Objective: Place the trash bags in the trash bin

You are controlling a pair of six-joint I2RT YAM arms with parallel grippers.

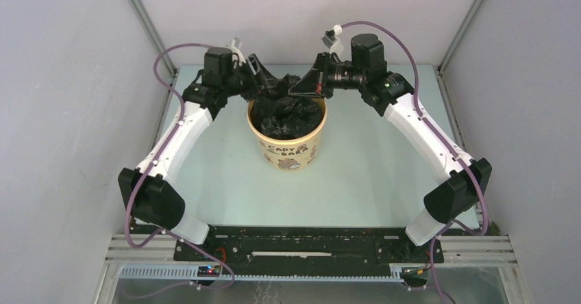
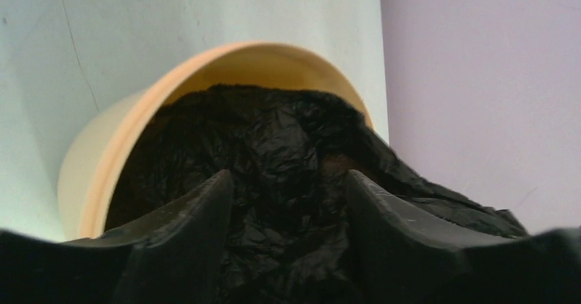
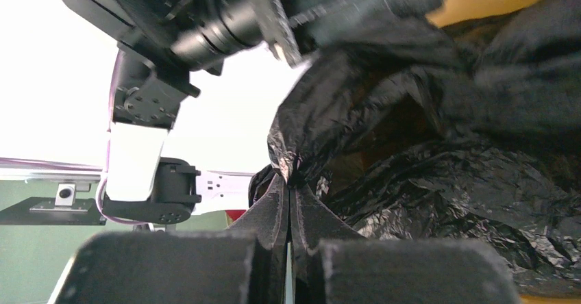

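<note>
The pale yellow trash bin [image 1: 288, 146] with "CAPY BARA" lettering stands upright mid-table, also seen in the left wrist view [image 2: 116, 153]. A crinkled black trash bag [image 1: 284, 116] fills it and bulges over the far rim [image 2: 288, 153] [image 3: 438, 174]. My left gripper [image 1: 268, 85] is open over the bin's far left rim, its fingers [image 2: 199, 215] pressed down into the bag. My right gripper [image 1: 310, 88] is shut on a fold of the bag [image 3: 291, 170] at the far right rim.
The pale green table [image 1: 205, 174] is walled by grey panels left, right and behind. The black mounting rail [image 1: 308, 242] runs along the near edge. Both arms reach in over the bin from either side.
</note>
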